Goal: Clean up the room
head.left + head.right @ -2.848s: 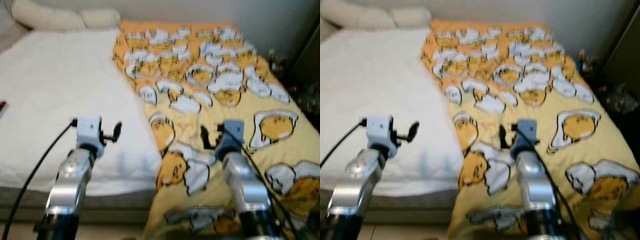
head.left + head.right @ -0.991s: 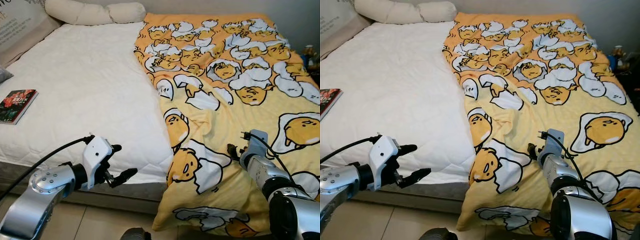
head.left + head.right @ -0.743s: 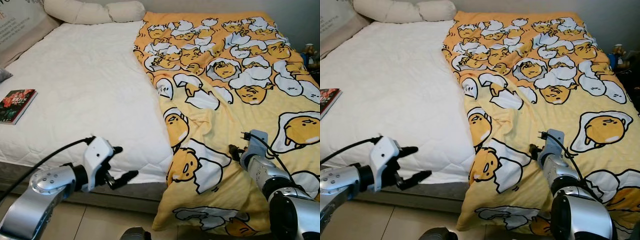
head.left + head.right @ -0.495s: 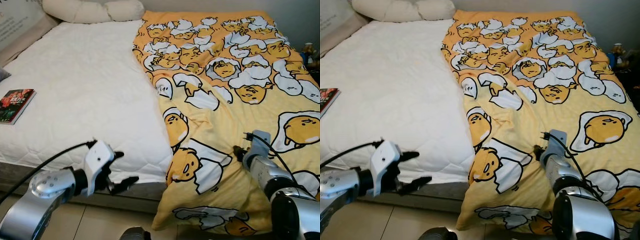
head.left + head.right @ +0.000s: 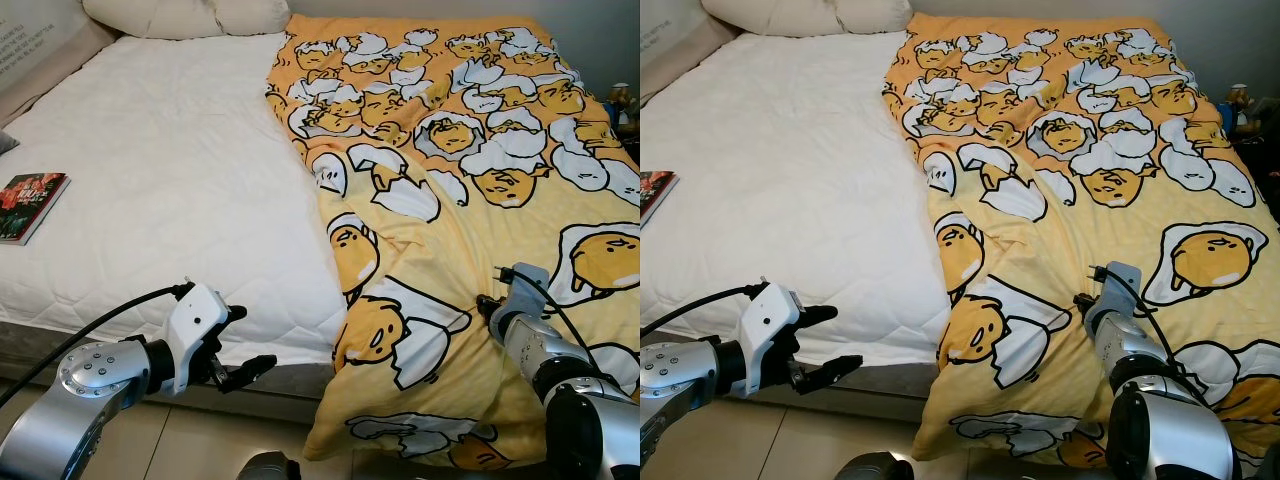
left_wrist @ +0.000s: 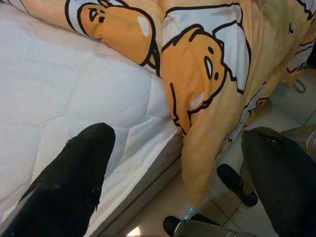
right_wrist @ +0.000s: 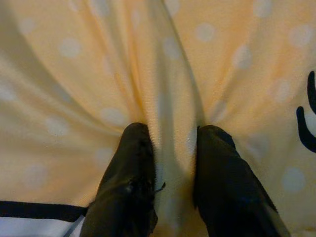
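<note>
The book (image 5: 32, 193) cover's lettering is too small to read.

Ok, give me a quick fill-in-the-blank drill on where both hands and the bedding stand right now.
1. The right hand pinches a fold of the yellow ____.
2. The left hand is ____, beside the white mattress edge, holding nothing.
3. A ____ lies near the mattress's left edge.
4. The blanket covers the bed's ____ half.

Missing words: blanket; open; book; right
</note>
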